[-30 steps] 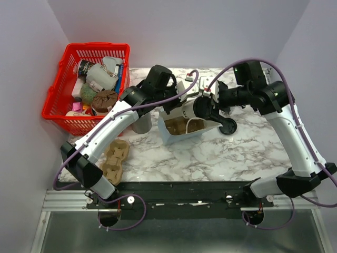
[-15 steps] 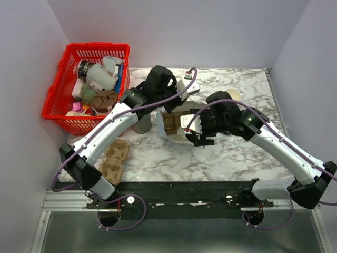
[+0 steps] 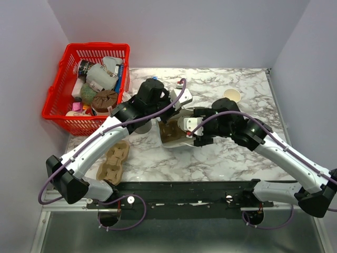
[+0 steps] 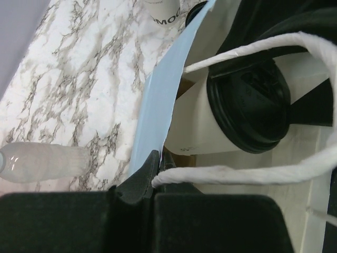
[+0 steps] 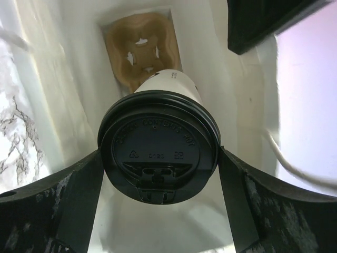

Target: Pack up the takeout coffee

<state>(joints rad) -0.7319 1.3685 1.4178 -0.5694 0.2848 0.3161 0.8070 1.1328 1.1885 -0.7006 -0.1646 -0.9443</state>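
Coffee cup point(image 5: 158, 142) inside bag point(image 5: 55, 89)

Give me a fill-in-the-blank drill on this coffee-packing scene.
The right claw holds a cream tapered paper cup whose round plastic lid is ___.
The left claw pinches a white paper bag; the moulded pulp carrier inside it is ___.
The plastic mesh basket at the far left is ___.
Missing words: black; brown; red.
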